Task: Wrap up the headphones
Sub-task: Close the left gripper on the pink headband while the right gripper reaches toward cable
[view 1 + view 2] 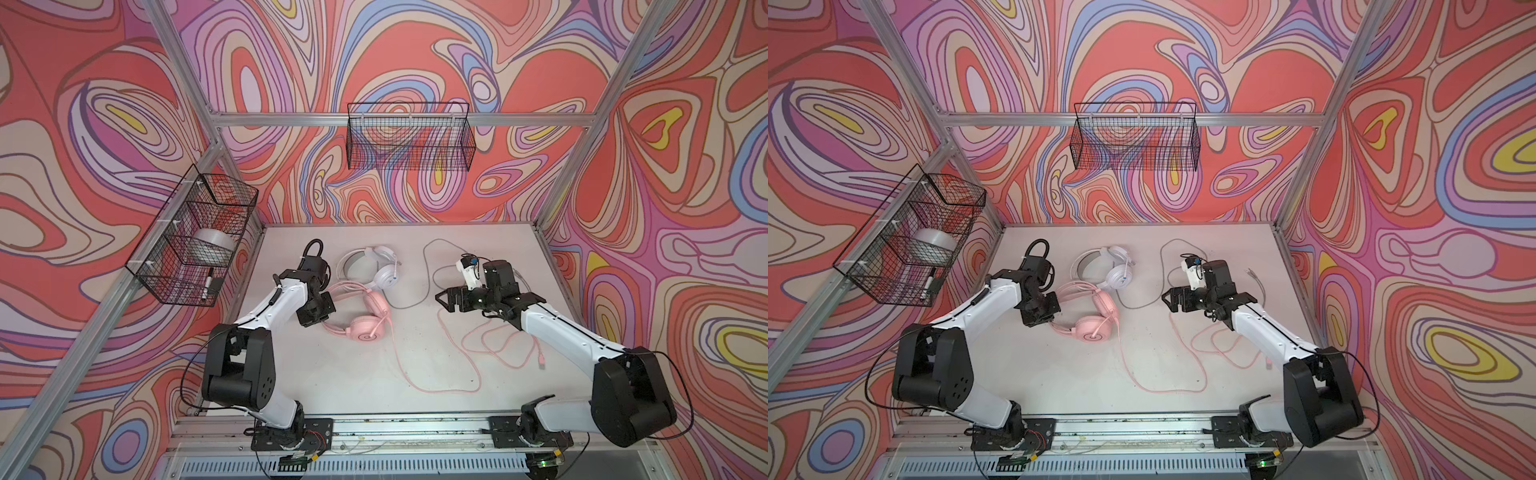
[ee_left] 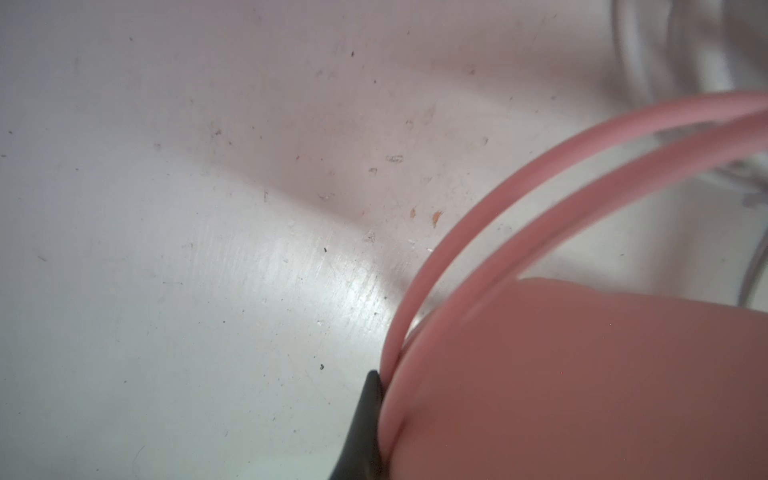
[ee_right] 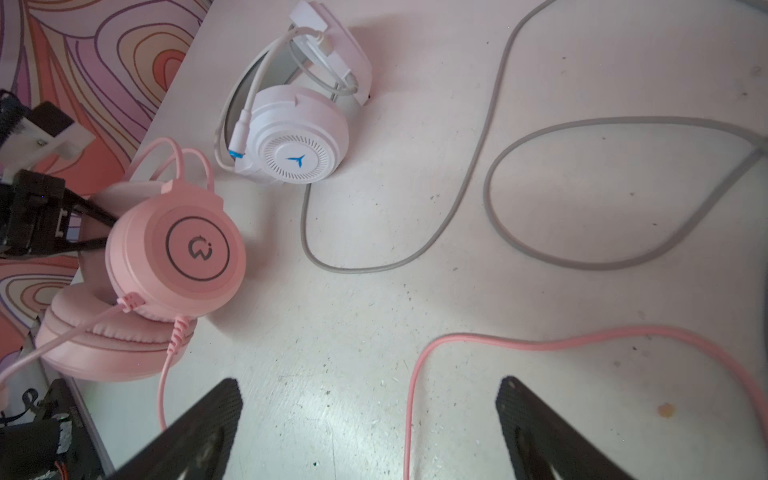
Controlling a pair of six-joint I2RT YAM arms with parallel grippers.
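Observation:
The pink headphones (image 1: 368, 328) lie at the table's middle left, earcups stacked, and the pink cable (image 1: 457, 361) trails in loose loops to the right. My left gripper (image 1: 327, 321) is shut on their pink headband (image 2: 478, 216). One black finger (image 2: 365, 419) presses against the band and the other is hidden behind it. The white headphones (image 1: 384, 274) lie just behind, with the grey cable (image 1: 428, 270) curling off to the right. My right gripper (image 1: 446, 301) hovers open right of both headsets. A strand of pink cable (image 3: 415, 374) runs on the table between its fingers (image 3: 224, 399), untouched.
A wire basket (image 1: 166, 266) on the left frame post holds a tape roll (image 1: 212, 245) and a marker (image 1: 208, 284). Another wire basket (image 1: 411, 141) hangs on the back rail. The pink cable's plug (image 1: 541, 360) lies near the right arm.

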